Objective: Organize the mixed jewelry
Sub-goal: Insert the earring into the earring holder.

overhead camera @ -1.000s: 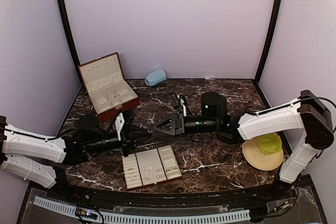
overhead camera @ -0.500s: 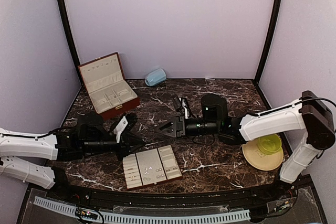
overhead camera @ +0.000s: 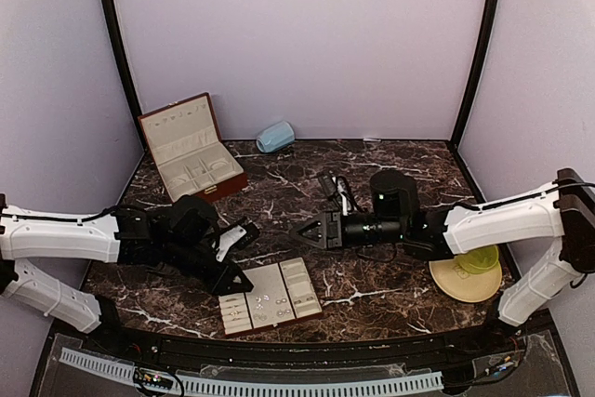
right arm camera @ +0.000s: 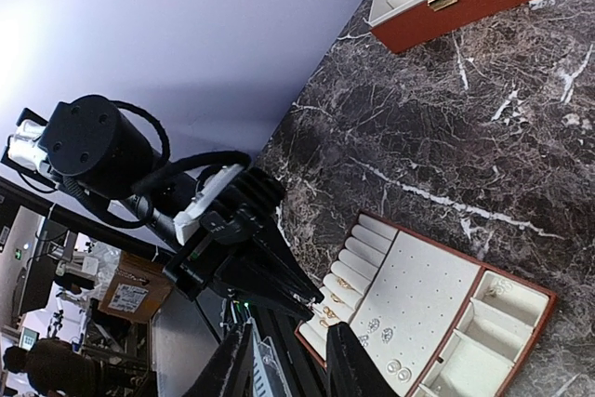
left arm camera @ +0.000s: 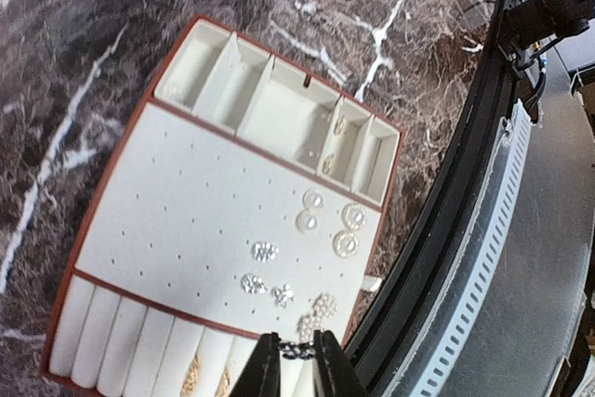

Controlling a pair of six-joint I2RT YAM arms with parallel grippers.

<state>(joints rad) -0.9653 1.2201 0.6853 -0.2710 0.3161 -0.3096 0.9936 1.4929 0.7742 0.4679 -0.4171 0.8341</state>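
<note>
**Left claw pinches a piece above the tray**

The left gripper [left arm camera: 297, 360] has its jaws nearly together, nipping a tiny dark-silvery jewelry piece [left arm camera: 299, 350]; it hangs over the near end of the cream-lined tray [left arm camera: 167, 202]; pearl and sparkly earrings [left arm camera: 327, 222] dot the tray's peg panel; gold rings [left arm camera: 206, 380] sit in the roll slots. The right gripper [overhead camera: 299, 231] hovers partly open and empty over the marble table [overhead camera: 390, 169]; the red-brown box [overhead camera: 191, 151] stands open at the far left.
</note>
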